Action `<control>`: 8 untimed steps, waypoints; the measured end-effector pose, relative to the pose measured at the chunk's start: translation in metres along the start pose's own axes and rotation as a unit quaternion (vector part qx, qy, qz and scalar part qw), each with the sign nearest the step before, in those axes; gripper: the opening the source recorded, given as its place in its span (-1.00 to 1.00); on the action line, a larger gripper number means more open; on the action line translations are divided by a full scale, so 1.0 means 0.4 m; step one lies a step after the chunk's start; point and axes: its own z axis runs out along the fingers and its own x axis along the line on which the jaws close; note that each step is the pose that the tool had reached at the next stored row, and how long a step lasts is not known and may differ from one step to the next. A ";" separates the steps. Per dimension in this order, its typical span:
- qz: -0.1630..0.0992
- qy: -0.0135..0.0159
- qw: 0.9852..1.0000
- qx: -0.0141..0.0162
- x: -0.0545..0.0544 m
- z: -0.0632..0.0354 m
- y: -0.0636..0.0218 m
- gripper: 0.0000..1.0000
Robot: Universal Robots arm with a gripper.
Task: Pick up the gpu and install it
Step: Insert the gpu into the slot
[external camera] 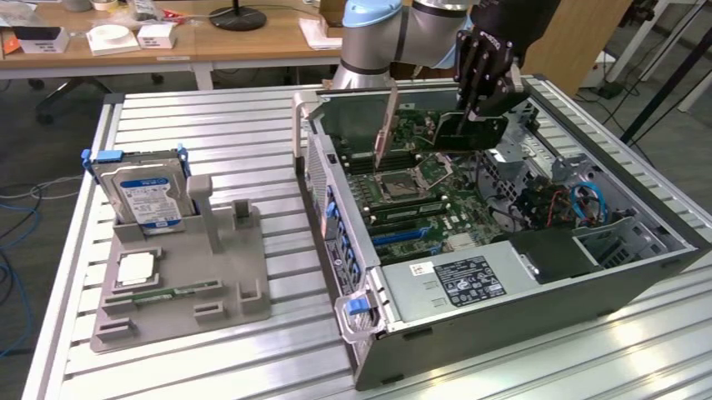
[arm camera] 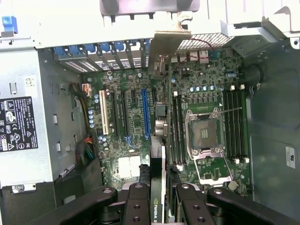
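The gpu [external camera: 462, 133] hangs on edge inside the open computer case [external camera: 623, 275], a little above the green motherboard [external camera: 428, 212]. My gripper [external camera: 476, 112] is shut on its dark end, black fingers [external camera: 486, 71] pointing down. The card's narrow metal end bracket [external camera: 386, 125] faces the case's rear wall. In the wrist view the gpu [arm camera: 159, 206] runs edge-on from between my fingers [arm camera: 136, 206] towards its bracket [arm camera: 169, 42], and my gripper [arm camera: 159, 202] clamps it. It hovers between the blue expansion slot [arm camera: 146, 112] and the memory slots [arm camera: 177, 126].
The empty CPU socket [arm camera: 205, 136] lies beside the card's line. The power supply [external camera: 473, 279] fills the case's near end, with cables [external camera: 584, 204] at the exterior view's right. A grey holder [external camera: 183, 283] carries a hard drive [external camera: 145, 192], a processor chip [external camera: 133, 268] and a memory stick [external camera: 167, 293].
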 end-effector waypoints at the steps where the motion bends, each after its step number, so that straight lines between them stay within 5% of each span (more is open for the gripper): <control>1: -0.001 0.000 1.000 0.000 0.000 0.000 0.000 -0.47; 8: -0.015 0.000 1.000 0.000 0.000 0.000 0.000 -0.47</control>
